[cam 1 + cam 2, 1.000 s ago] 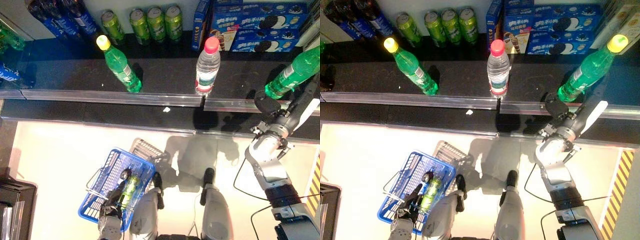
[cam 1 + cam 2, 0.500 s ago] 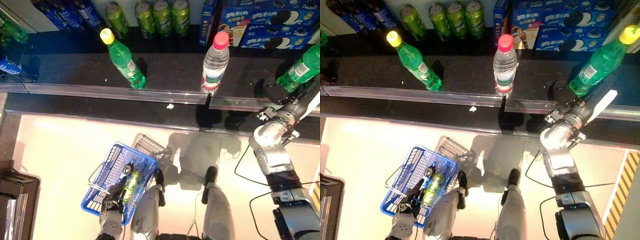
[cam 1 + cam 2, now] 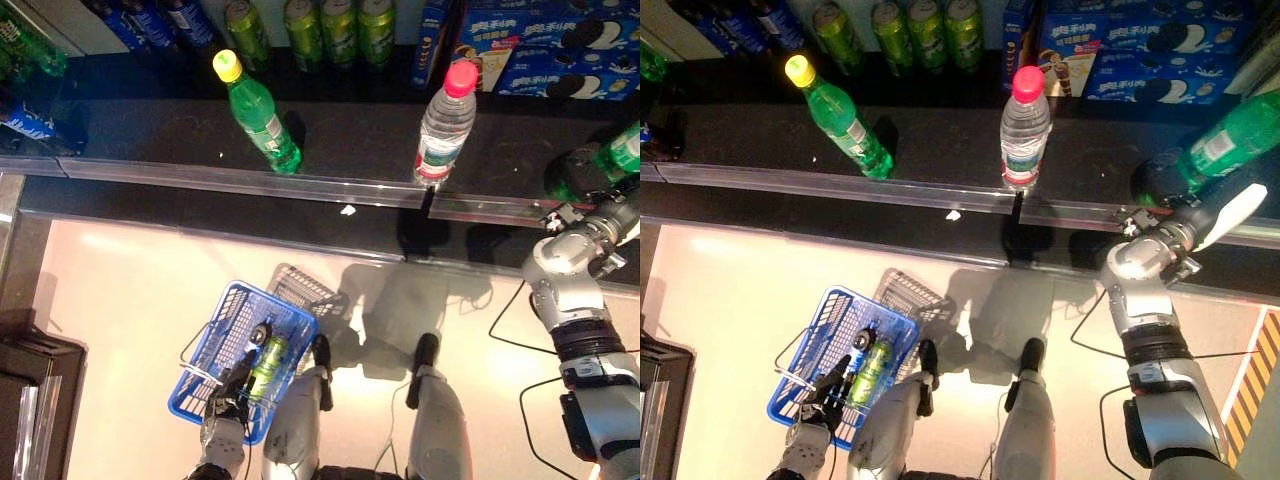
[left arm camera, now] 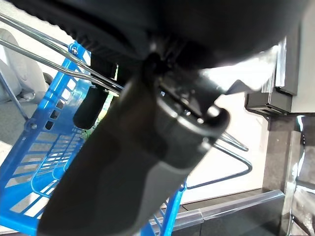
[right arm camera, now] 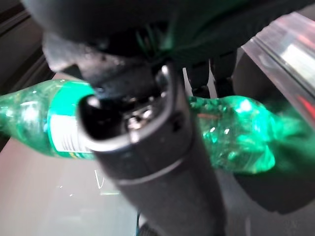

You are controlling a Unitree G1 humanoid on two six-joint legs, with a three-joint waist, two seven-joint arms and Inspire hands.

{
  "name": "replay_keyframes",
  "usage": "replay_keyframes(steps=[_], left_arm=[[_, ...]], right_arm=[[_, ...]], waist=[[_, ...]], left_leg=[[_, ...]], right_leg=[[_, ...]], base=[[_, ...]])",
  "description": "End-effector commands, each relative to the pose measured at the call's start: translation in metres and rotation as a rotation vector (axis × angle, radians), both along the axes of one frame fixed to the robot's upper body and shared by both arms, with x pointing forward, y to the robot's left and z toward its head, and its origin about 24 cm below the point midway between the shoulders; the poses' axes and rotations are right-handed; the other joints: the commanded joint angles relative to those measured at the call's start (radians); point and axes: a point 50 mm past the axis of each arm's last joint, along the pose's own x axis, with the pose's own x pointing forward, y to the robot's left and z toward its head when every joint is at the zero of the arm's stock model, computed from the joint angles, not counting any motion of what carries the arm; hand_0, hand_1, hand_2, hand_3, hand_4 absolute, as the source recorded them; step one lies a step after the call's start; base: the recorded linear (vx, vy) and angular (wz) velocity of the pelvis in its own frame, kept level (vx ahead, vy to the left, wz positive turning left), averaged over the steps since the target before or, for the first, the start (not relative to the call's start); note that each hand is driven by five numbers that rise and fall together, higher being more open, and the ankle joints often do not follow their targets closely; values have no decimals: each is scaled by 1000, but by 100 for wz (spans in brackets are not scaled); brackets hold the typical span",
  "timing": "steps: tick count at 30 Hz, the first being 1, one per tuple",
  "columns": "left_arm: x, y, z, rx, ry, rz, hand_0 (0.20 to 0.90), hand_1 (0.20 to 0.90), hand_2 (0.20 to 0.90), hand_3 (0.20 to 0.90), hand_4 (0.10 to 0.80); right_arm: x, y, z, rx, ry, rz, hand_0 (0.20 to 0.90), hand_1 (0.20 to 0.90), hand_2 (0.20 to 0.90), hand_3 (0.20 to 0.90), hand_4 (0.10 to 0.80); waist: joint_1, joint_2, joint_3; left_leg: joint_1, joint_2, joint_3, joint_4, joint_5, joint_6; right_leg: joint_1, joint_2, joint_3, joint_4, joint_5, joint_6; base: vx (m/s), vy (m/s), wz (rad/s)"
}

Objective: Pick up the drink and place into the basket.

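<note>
At the right end of the black shelf stands a green drink bottle (image 3: 1230, 140). My right hand (image 3: 1155, 185) is at its base. In the right wrist view the thumb (image 5: 157, 162) lies across the bottle (image 5: 236, 128) and the fingers have yet to curl round its far side. Low on the left, my left hand (image 3: 222, 430) is shut on the wire handle (image 4: 59, 64) of a blue basket (image 3: 205, 345), which hangs above the pale floor. A green can (image 3: 268, 365) lies inside the basket.
Further left on the shelf stand a green bottle with a yellow cap (image 3: 258, 112) and a clear water bottle with a pink cap (image 3: 443, 125). Green cans (image 3: 320, 25) and blue biscuit boxes (image 3: 560, 50) line the back. A metal rail (image 3: 300, 185) edges the shelf.
The camera has moved, so the whole picture has shifted. My right hand has reached forward from below the shelf edge and is closing round the green bottle's base. The left hand still holds the basket.
</note>
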Motion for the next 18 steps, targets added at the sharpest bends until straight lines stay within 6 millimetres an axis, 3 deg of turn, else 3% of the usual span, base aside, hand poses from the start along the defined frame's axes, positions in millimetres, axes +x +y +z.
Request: replay_keyframes(steps=[1, 11, 18], left_arm=[[1, 17, 13, 69, -107, -11, 300, 300, 300, 200, 100], [0, 21, 14, 65, -119, -6, 300, 300, 300, 200, 100], [-3, 26, 13, 63, -117, 21, 300, 300, 300, 200, 100]], right_arm=[[-11, -23, 70, -111, -227, -35, 300, 300, 300, 200, 100], [-16, -33, 78, -104, -272, -38, 300, 300, 300, 200, 100], [-21, -28, 80, -104, -344, -17, 300, 300, 300, 200, 100]], waist=[[-5, -4, -37], [1, -11, -42], [-3, -20, -49]], left_leg=[[-72, 5, -66, 139, 85, -40], [-69, 2, -67, 138, 74, -37], [-71, 7, -66, 167, 71, -39]], right_leg=[[42, 11, -37, 4, -40, -43], [43, 13, -44, 13, -45, -43], [49, 20, -50, 36, -64, -51]], base=[[-6, 6, 3], [-9, 4, 4], [-20, 5, 1]])
